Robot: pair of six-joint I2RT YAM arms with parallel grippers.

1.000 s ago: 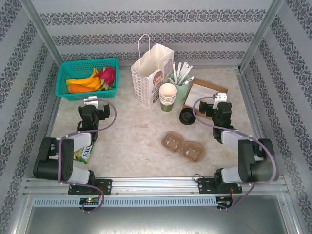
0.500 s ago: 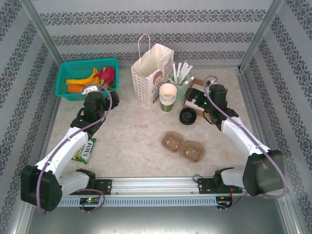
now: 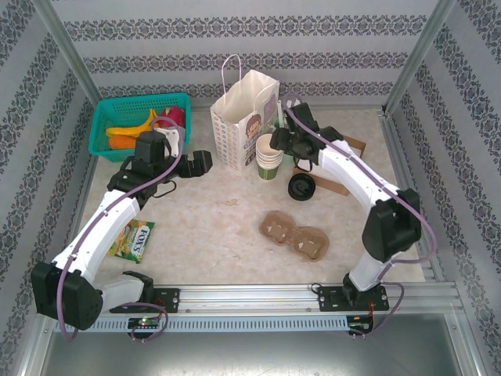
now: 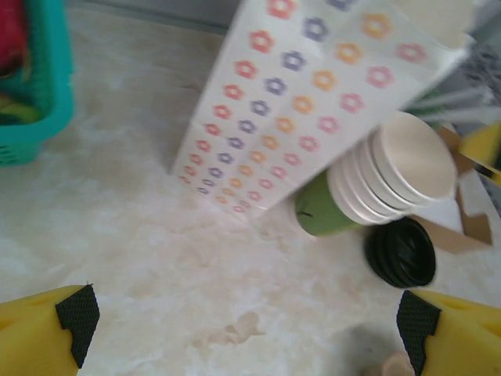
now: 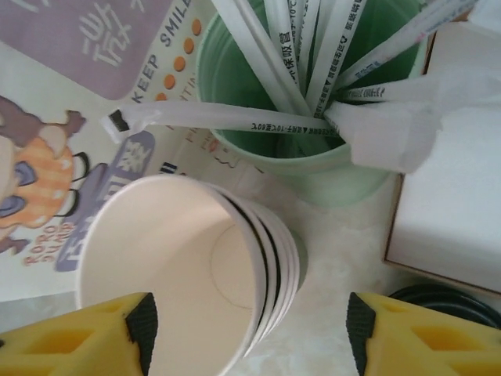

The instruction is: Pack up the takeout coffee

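Step in hand: fetching a cup. Right gripper [image 3: 284,146] hangs over cup stack [image 3: 269,159] beside paper bag [image 3: 243,117], fingers half-spread astride the top cup and not pinching yet. Left gripper [image 3: 199,163] is fully released, empty, facing the bag. Takeout coffee is judged unassembled: cups lidless, black lids [image 3: 301,186] just beside them. Next move: pinch one rim, lift straight. Since a second ago both arms unfolded and the right jaws narrowed.

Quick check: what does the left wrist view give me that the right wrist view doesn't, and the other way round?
Left wrist: the teal basket and bare table ahead of the paper bag, whose flower-print side faces it. Right wrist: the green holder from above, the bag's cartoon face, and a look down inside the cup stack. Both: the bag, the cup stack and a round black lid near it.
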